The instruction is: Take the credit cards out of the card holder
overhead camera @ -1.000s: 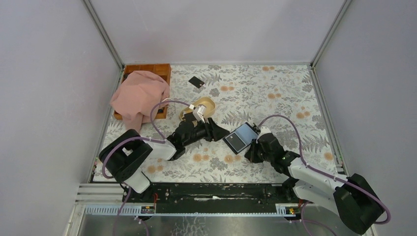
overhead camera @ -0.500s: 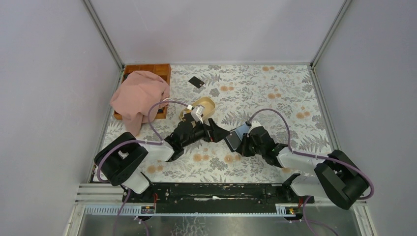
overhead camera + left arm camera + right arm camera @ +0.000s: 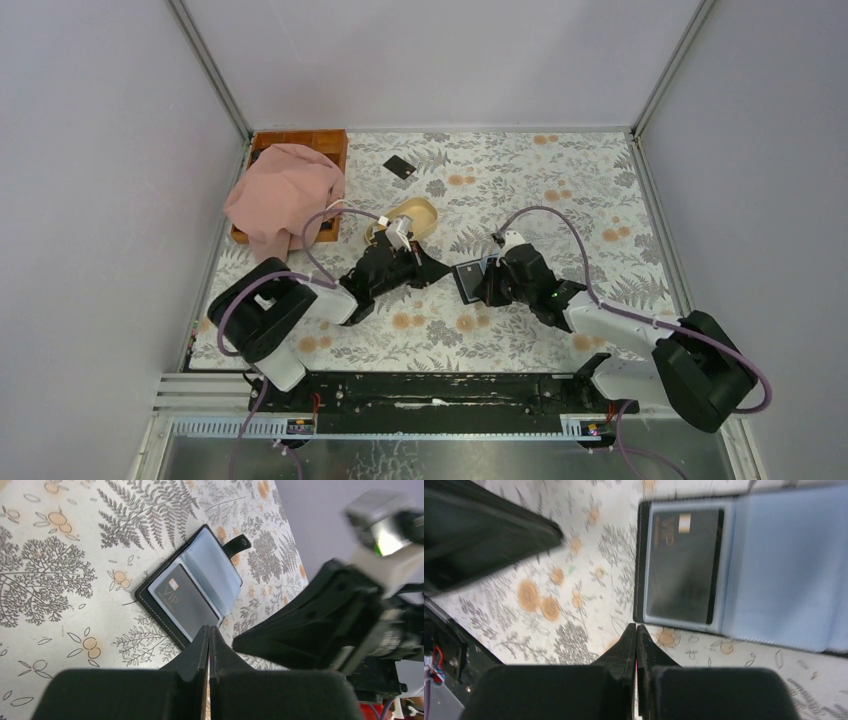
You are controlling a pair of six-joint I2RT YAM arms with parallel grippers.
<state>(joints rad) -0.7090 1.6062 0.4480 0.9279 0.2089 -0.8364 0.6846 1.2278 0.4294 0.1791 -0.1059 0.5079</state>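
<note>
Two arms, both stretched out low over the flowery surface (image 3: 560, 200) and angled in toward each other near the middle. On the one side the left fingers (image 3: 197, 652) are pressed together with nothing between them. Same deal for the right fingers (image 3: 626, 650): closed tight and empty.

The card holder (image 3: 215, 570) lies flat and open just ahead of both sets of tips, right between them, with its blue-grey sleeves facing up. One credit card (image 3: 186, 601) with "VIP" on it sits tucked in the sleeve nearest the left fingers. A second black card (image 3: 400, 167) lies loose well beyond the fingers, toward the back wall.

A beige dish (image 3: 418, 213) sits just behind the left wrist. A pink cloth (image 3: 283, 195) is draped over a wooden tray (image 3: 325, 140) further out on that side.
</note>
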